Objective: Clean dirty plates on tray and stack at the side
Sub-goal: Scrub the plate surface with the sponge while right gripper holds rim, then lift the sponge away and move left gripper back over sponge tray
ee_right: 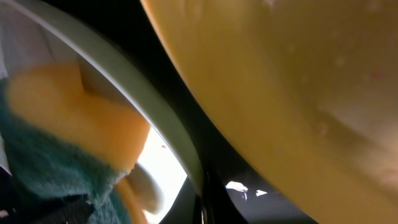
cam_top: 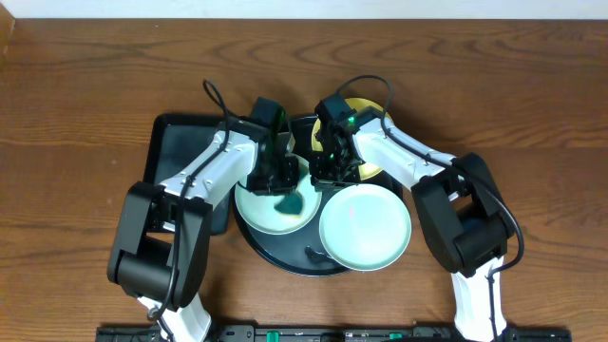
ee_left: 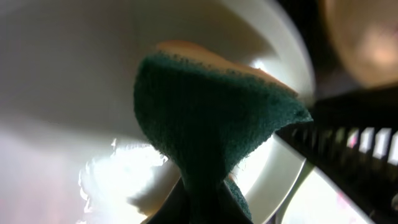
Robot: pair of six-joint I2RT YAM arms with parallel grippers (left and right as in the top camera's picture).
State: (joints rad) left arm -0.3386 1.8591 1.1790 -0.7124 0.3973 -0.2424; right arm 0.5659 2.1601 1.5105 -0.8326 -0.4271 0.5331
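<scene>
Sponge pinched in left claw, on mint plate; right claw state unclear.

The right arm hides most of the yellow plate; both wrist views are blurred close-ups.

Setting: a robot manipulation bench of the lab type, staged with kitchenware.

Evidence:
- 2 white-and-black arms, the left arm and the right arm, rise from the near edge of a plain wood-grain table.
- A black mounting rail runs along that edge.
- Bare cables loop over both wrists.
- A pale wall strip lies beyond the far edge.
- The props are domestic: 2 mint-blue plates, 1 yellow plate, a round black tray, a rectangular black tray and a green sponge.
</scene>
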